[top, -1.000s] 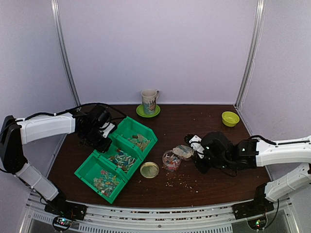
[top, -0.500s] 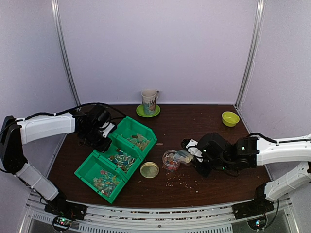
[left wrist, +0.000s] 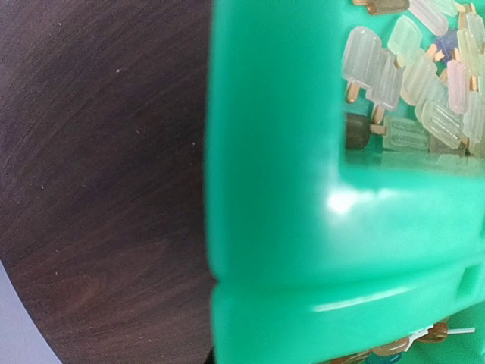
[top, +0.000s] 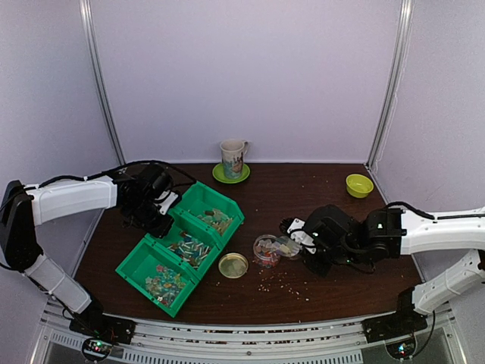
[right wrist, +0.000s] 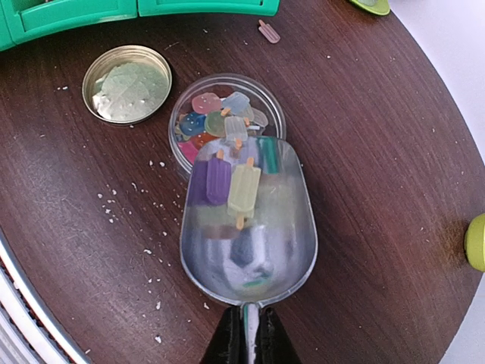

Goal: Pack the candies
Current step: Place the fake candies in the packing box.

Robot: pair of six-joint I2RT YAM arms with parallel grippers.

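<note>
My right gripper (right wrist: pixel 248 334) is shut on the handle of a metal scoop (right wrist: pixel 250 235). The scoop's lip rests over the rim of a clear round jar (right wrist: pixel 176 144). Popsicle-shaped candies (right wrist: pixel 244 188) in purple, yellow and green lie at the scoop's front, and more fill the jar. In the top view the scoop (top: pixel 288 244) meets the jar (top: pixel 267 250) at the table's middle. My left gripper (top: pixel 155 214) is at the left wall of the green bins (top: pixel 144 265); its fingers are hidden, and the green wall (left wrist: pixel 280 189) fills the left wrist view, with pale candies (left wrist: pixel 394 68) inside.
The jar's tan lid (right wrist: pixel 126 84) lies upturned left of the jar. One loose candy (right wrist: pixel 268 31) and pale crumbs (top: pixel 280 284) lie on the dark wood. A mug (top: pixel 233 158) on a green saucer stands at the back; a yellow-green bowl (top: pixel 359 184) at the back right.
My right arm has turned the scoop a little at the jar's rim. The left arm and the bins have not moved.
</note>
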